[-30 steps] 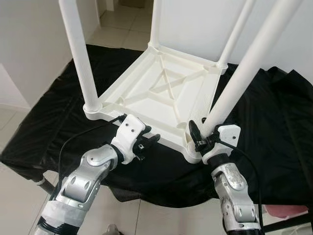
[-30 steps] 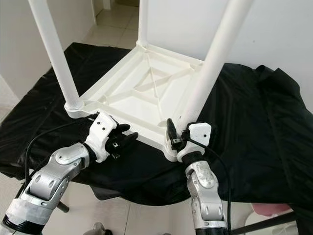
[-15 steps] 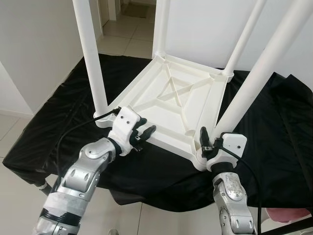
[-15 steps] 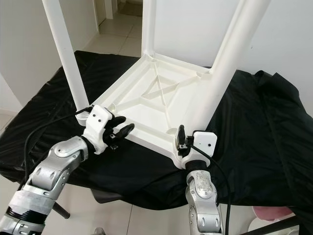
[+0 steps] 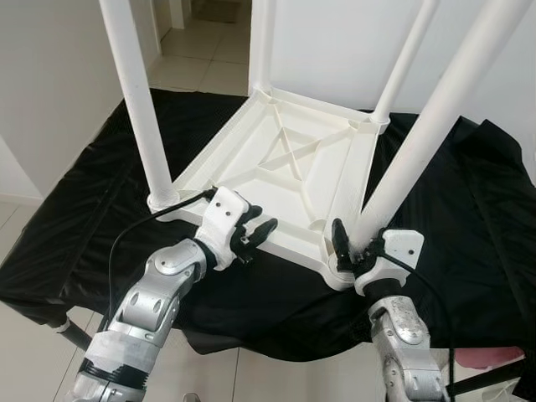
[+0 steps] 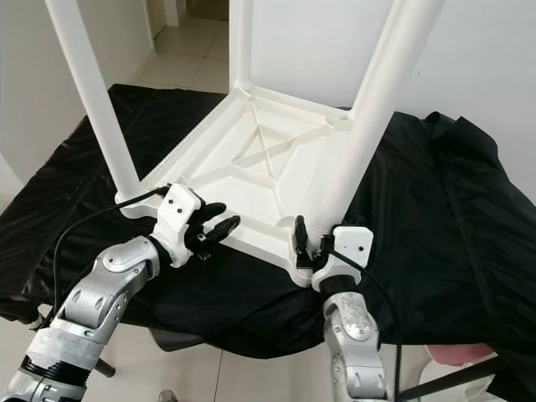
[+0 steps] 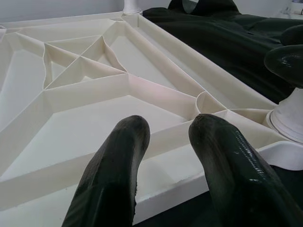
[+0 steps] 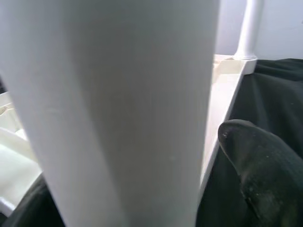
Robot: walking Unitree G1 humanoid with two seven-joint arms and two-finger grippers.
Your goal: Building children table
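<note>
The white children's table (image 5: 251,180) lies upside down on a black cloth, its legs pointing up. My left gripper (image 5: 255,234) is open at the table's front rim, right of the near-left leg (image 5: 134,92). In the left wrist view its fingertips (image 7: 132,137) hover just over that rim, apart, with nothing between them. My right gripper (image 5: 356,243) is around the base of the near-right leg (image 5: 427,126), at its corner socket. The leg (image 8: 132,104) stands between the fingers, one fingertip (image 8: 255,161) beside it.
The black cloth (image 5: 469,218) covers a low stand and hangs over its edges. Pale tiled floor (image 5: 29,327) lies in front and on the left. White walls stand close on both sides, with a doorway behind. Something pink (image 5: 494,360) lies at the lower right.
The camera has shifted, so the whole scene sits a little differently. My left gripper has edged slightly right along the front rim. The right gripper stays at the leg's base.
</note>
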